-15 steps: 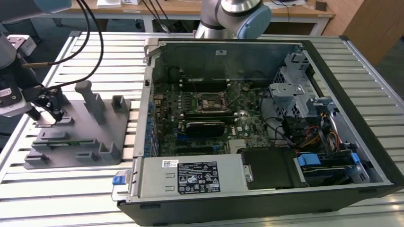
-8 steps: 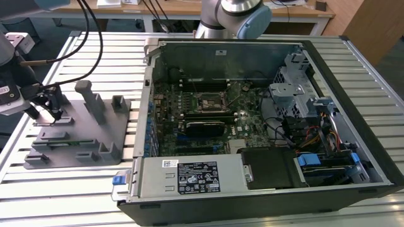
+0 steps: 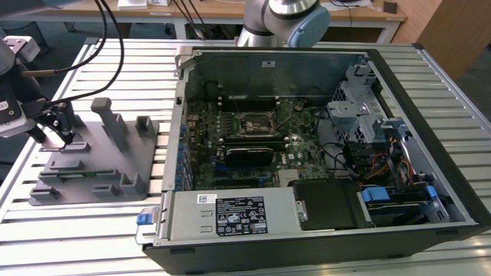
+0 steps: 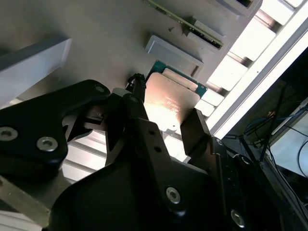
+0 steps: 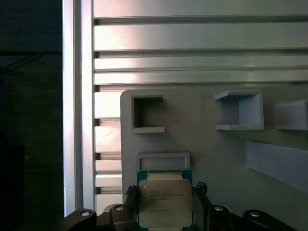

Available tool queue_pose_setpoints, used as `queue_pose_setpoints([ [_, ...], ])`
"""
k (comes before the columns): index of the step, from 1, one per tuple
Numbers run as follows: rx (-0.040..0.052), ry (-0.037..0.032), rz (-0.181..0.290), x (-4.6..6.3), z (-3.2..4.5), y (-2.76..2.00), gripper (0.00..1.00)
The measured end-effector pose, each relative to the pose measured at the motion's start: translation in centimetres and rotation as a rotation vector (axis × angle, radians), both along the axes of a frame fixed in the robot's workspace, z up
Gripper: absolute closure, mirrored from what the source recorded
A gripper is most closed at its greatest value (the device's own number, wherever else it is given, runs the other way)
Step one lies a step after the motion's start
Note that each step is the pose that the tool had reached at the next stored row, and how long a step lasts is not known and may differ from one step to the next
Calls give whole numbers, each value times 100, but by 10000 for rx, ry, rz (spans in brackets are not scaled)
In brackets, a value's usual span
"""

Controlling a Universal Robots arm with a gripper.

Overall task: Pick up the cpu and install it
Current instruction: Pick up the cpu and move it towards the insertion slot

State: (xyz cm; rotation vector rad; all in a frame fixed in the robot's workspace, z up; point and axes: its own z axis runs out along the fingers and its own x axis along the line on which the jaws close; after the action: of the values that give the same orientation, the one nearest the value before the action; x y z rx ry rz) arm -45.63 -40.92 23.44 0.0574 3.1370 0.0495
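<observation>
You lose the near edge of the cpu (image 5: 164,202) to the frame in the first wrist view, and most of the gripper (image 5: 164,188) around it is cut off too. In the second wrist view the black fingers (image 4: 195,127) closed on the cpu cover two of its sides, and glare blanks its lid. In the exterior view, at nine o'clock from the computer case (image 3: 438,146), the gripper is clipped by the picture's edge, and what sits between its tips is too small for you to tell. At twelve o'clock the arm (image 3: 280,20) is cropped; at six o'clock the case's front stays just inside the frame
</observation>
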Motion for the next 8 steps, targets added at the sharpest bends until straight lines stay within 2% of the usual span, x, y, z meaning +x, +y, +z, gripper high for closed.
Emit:
queue_pose_setpoints([
  [8, 0, 0, 0, 0, 63, 2, 46],
])
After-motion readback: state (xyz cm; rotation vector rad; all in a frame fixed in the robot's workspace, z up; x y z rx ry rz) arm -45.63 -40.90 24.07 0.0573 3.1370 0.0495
